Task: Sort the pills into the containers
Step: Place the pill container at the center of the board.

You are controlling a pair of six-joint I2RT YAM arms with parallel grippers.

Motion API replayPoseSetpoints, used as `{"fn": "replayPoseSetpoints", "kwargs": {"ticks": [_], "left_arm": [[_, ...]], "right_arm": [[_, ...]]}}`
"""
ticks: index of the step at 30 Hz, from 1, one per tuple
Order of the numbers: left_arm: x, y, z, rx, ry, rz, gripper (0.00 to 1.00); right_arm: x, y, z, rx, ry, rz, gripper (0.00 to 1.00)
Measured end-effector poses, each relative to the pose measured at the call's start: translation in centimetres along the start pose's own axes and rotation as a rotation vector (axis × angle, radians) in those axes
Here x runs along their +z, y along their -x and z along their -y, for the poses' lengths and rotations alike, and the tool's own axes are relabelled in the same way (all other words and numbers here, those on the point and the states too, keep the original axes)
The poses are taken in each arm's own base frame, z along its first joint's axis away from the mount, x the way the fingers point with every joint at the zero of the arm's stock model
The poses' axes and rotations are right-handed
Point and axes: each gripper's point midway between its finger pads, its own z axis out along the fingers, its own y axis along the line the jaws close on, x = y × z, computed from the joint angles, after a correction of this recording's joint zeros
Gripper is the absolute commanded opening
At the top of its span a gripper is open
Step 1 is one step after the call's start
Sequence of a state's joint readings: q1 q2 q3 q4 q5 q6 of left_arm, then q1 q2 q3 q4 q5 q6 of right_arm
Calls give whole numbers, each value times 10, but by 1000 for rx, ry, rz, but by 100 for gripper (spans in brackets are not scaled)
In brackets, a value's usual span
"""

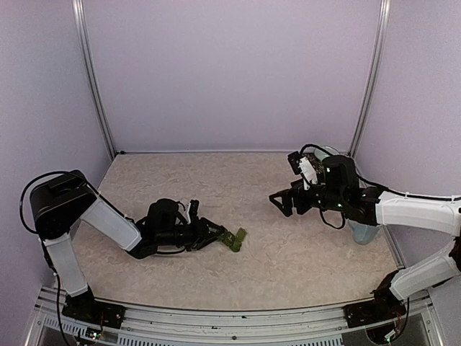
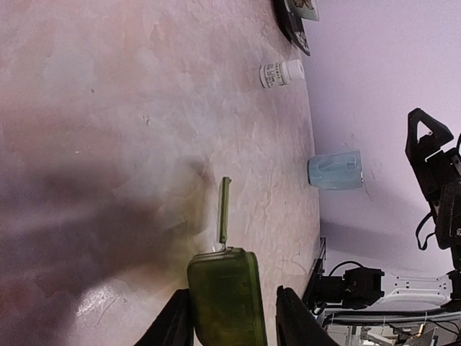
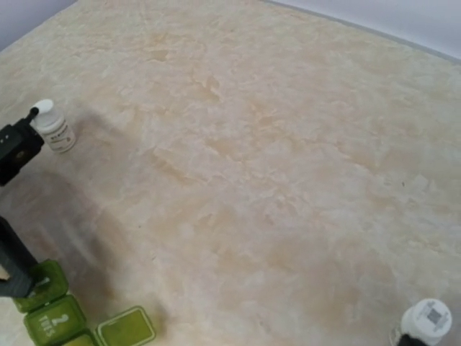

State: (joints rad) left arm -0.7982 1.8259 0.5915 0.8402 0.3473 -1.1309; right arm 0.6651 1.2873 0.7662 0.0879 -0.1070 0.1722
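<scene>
Top view: left claw point(image 1: 218, 236) low on the desk point(image 1: 302, 252), mid-frame, right at the containers point(image 1: 234, 239). The strip's long axis runs on from its tips toward the right. Right claw point(image 1: 282, 202) spread wide and empty, upper right, farther off.
Left wrist: strip end sits between the fingers point(image 2: 176, 324), one lid point(image 2: 225, 209) up. Pinched or loose, can't tell.
Right wrist: containers in lower-left corner.

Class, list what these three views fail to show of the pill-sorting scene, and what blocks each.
Pills: none discernible in any view.
Whether left pincer grips the containers: left wrist view, bottom edge cuts off contact.
Mug: top view, mostly behind the right arm.
Bottle: right wrist view, cropped by bottom edge.
</scene>
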Motion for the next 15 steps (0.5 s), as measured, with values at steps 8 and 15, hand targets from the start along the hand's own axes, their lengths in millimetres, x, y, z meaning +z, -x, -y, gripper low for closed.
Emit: {"fn": "replayPoseSetpoints", "kwargs": {"ticks": [8, 15], "left_arm": [[-4, -4, -12, 2, 82, 14, 71], [-14, -8, 4, 41, 107, 40, 93]], "right_arm": [[-1, 1, 9, 12, -32, 4, 100], [-1, -10, 30, 24, -103, 9, 99]]}}
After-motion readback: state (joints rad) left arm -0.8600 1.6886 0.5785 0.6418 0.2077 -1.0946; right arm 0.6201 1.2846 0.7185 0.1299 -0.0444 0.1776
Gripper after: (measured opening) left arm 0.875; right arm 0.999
